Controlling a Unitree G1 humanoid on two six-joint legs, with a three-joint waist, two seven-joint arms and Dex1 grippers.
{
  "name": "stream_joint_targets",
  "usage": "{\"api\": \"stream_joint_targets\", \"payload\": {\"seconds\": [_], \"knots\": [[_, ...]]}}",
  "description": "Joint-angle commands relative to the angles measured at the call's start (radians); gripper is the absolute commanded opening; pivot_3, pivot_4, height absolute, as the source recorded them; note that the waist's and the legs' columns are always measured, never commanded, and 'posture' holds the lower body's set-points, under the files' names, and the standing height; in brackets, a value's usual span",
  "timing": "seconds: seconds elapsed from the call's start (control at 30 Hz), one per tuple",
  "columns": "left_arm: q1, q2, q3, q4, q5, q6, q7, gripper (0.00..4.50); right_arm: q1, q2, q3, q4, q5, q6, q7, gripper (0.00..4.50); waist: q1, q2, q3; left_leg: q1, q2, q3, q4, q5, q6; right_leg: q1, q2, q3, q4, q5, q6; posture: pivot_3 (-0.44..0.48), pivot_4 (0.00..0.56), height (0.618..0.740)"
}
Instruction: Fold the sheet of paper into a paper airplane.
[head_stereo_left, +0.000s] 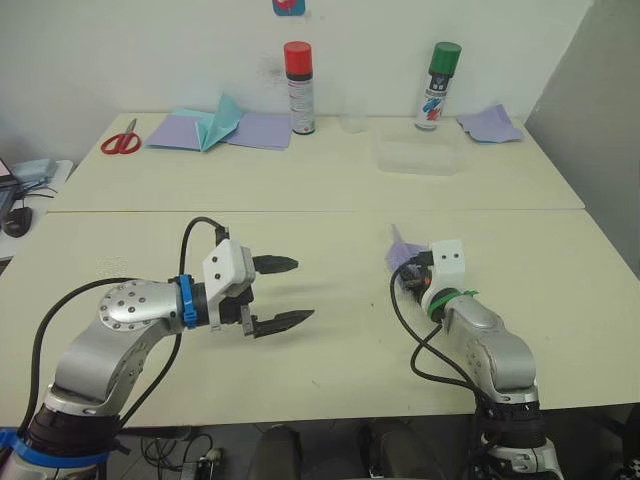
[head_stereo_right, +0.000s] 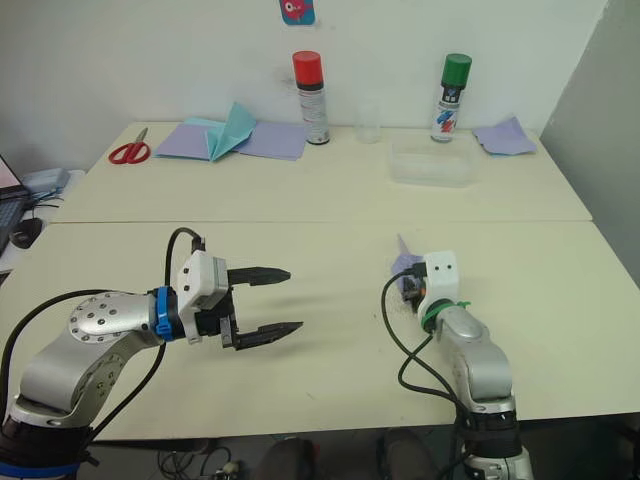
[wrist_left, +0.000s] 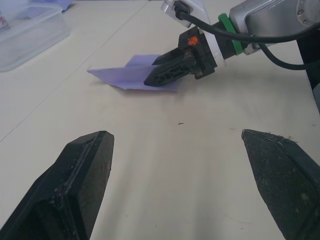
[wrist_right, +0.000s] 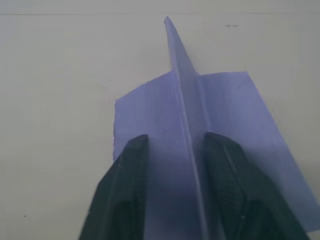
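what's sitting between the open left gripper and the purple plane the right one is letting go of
Nothing visible. Bare table lies between the left gripper, fingers spread and empty, and the paper airplane. The right gripper is opening around its folded middle, so it covers that part of the plane.

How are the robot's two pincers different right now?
The left pincer is wide open and holds nothing; the right pincer is partly open and letting go of the purple plane. The left hangs above bare table; the right is low, with the plane on the tabletop. Both have two black fingers.
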Motion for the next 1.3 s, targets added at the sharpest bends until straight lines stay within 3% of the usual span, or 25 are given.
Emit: {"api": "stream_joint_targets", "payload": {"seconds": [0.03,0.13,0.4,0.53,0.67,0.8,0.9,1.3], "knots": [[0.011,0.002,0.031,-0.018,0.000,-0.015,0.001,4.50,0.006,-0.034,0.007,-0.075,0.020,-0.044,0.040,3.23,0.000,0.000,0.000,0.000,0.000,0.000,0.000,0.000,0.000,0.000,0.000,0.000,0.000,0.000,0.000,0.000,0.150,0.740],[0.016,0.006,0.044,-0.011,0.003,-0.018,0.004,4.50,0.007,-0.067,0.010,-0.115,0.041,-0.050,0.085,4.38,0.000,0.000,0.000,0.000,0.000,0.000,0.000,0.000,0.000,0.000,0.000,0.000,0.000,0.000,0.000,0.000,0.150,0.740],[0.036,0.025,0.085,0.016,0.015,-0.043,-0.017,4.50,-0.018,-0.171,-0.004,-0.226,0.116,-0.024,0.195,4.49,0.000,0.000,0.000,0.000,0.000,0.000,0.000,0.000,0.000,0.000,-0.001,0.000,0.000,0.000,0.000,0.000,0.150,0.740],[0.068,0.082,0.152,0.080,0.035,-0.104,-0.077,4.50,-0.027,-0.379,-0.027,-0.286,0.240,-0.034,0.452,4.49,0.002,0.001,0.001,0.000,0.000,0.000,-0.001,0.000,0.000,0.000,-0.001,-0.001,-0.002,0.000,0.000,0.000,0.150,0.740],[0.066,0.158,0.223,0.235,0.085,-0.146,-0.093,4.50,-0.018,-0.632,-0.113,-0.262,0.411,-0.089,0.798,4.49,0.006,0.002,0.003,0.000,0.000,0.000,-0.001,0.000,0.000,0.000,-0.002,-0.002,-0.004,0.000,0.000,0.000,0.150,0.740],[0.023,0.227,0.294,0.363,0.111,-0.137,-0.077,4.50,-0.021,-0.882,-0.225,-0.087,0.459,-0.123,1.039,4.49,0.008,0.002,0.005,0.000,0.001,-0.001,-0.001,0.000,0.001,0.001,-0.002,-0.003,-0.005,0.000,0.000,0.000,0.150,0.740],[0.054,0.270,0.313,0.411,0.150,-0.171,-0.097,4.50,0.022,-1.003,-0.239,0.022,0.402,-0.206,1.122,4.49,0.008,0.002,0.005,0.000,0.001,0.001,-0.002,-0.001,0.001,0.001,-0.003,-0.003,-0.008,0.001,0.002,0.000,0.150,0.740],[0.109,0.244,0.374,0.332,0.131,-0.135,-0.050,4.50,-0.071,-0.959,-0.272,0.175,0.428,-0.199,1.016,4.49,0.007,0.003,0.006,-0.001,0.001,0.003,-0.002,-0.003,0.003,0.000,-0.004,-0.002,-0.008,0.001,0.002,0.000,0.150,0.740]]}}
